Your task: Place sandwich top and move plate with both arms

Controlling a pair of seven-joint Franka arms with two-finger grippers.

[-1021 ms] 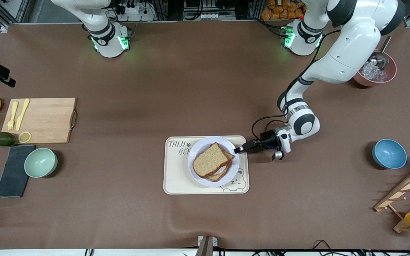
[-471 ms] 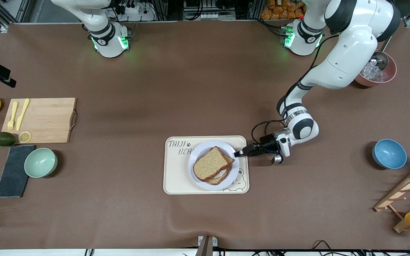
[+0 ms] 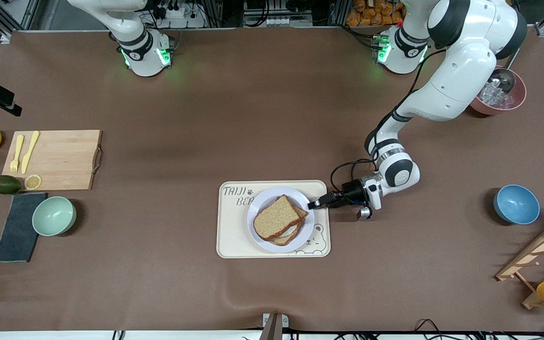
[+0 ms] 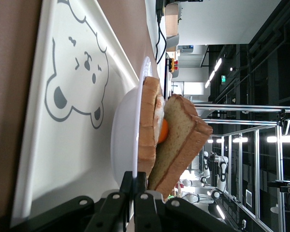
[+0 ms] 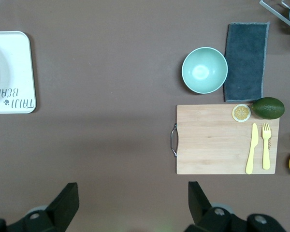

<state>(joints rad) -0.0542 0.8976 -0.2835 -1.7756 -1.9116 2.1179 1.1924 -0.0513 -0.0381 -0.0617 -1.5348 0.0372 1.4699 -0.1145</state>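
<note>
My left end effector (image 3: 310, 206) clenched on the plate (image 3: 259, 206) rim at frame centre, sandwich top (image 3: 276, 217) aboard, right end effector (image 5: 133, 199) released, waiting, bare tabletop (image 3: 272, 123) around the tray (image 3: 234, 236)

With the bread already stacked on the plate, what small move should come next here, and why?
Probably bring the right gripper down to the plate's free rim. The sandwich top already rests on the egg slice, and the left gripper is shut on the rim at its end, while the right gripper hangs open over bare table near the cutting board.
</note>
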